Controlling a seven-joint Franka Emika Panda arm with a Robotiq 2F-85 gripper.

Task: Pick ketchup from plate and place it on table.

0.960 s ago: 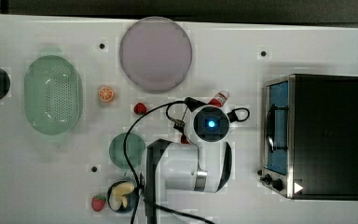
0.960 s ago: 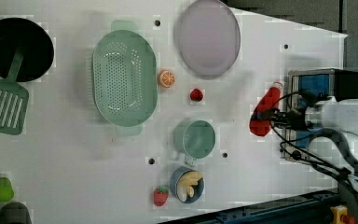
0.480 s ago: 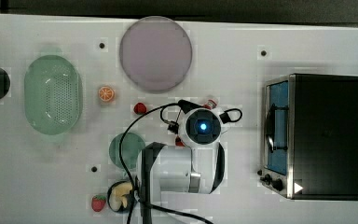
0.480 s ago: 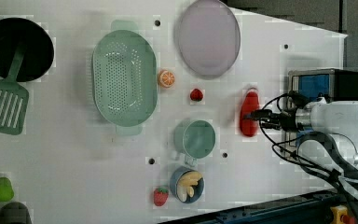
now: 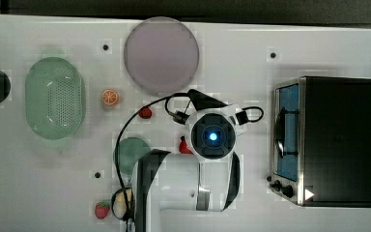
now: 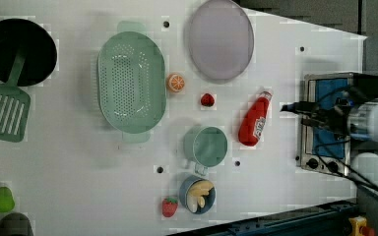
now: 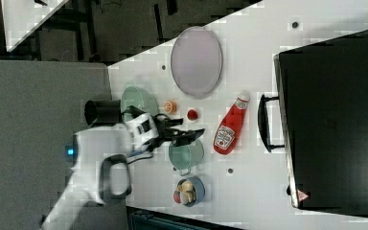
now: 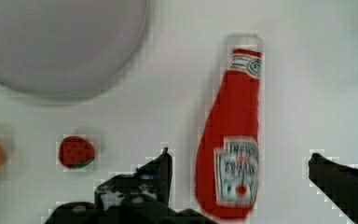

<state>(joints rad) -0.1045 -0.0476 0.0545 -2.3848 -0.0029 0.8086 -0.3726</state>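
Note:
The ketchup (image 8: 233, 140) is a slim red bottle with a white label, lying flat on the white table (image 6: 275, 196). It rests between the teal cup and the oven, its whitish tip towards the plate (image 6: 220, 39). The lilac-grey plate (image 5: 161, 54) is bare. My gripper (image 8: 240, 156) hangs above the bottle's fat end and is open. Its fingers (image 8: 161, 170) stand wide on either side of the ketchup (image 6: 255, 120) without touching it. In the top view my arm covers the bottle except for a red sliver (image 5: 184, 146). In the right view the gripper (image 7: 191, 134) is over the teal cup.
A black oven (image 5: 328, 140) stands close to the ketchup at the top view's right. A teal cup (image 6: 206, 145), a strawberry (image 6: 207, 100) and an orange slice (image 6: 175, 82) lie near. A green basket (image 6: 131, 81), a banana bowl (image 6: 198, 194) and a black pan (image 6: 18, 51) sit farther off.
The gripper opened and let go of the ketchup, which went from tilted in the fingers to flat on the table. The arm then rose and shifted slightly down in the top view.

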